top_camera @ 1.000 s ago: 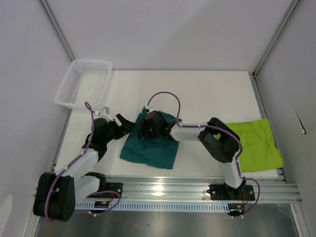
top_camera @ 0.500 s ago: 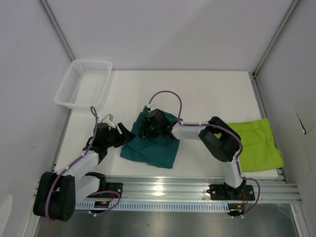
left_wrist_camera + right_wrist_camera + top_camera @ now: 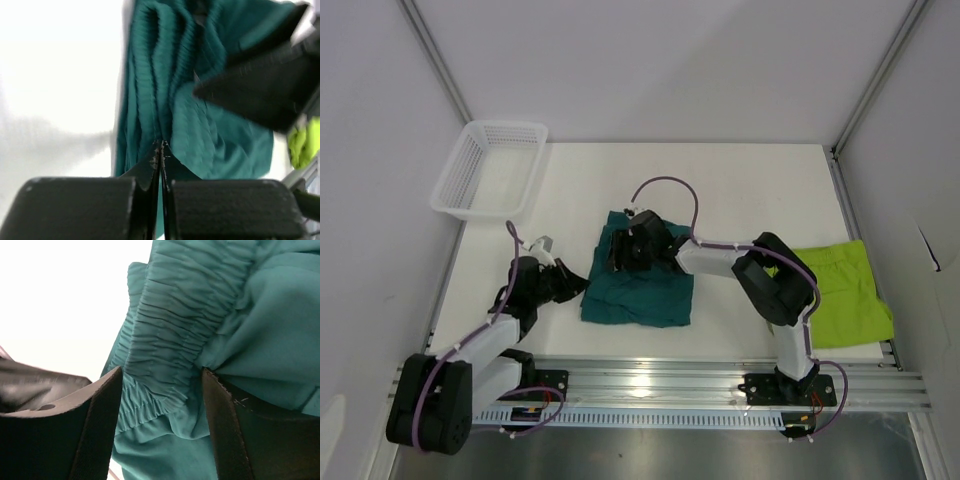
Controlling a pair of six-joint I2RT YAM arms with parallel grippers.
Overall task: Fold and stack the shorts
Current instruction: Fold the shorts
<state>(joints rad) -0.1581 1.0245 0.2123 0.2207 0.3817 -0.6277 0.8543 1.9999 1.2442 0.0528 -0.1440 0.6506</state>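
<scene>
1. You were running this in a lab-style test cell, not a home.
2. Plain white panel walls [image 3: 670, 60] filled the upper frame, joined by bare aluminium posts [image 3: 435, 60].
3. An aluminium rail [image 3: 660, 385] crossed the bottom of the frame, edging a white table [image 3: 740, 190].

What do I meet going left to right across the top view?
In order: basket, left gripper, teal shorts, green shorts.

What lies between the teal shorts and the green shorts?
In the top view, the right arm reaches over the white table between the teal shorts and the green shorts.
</scene>
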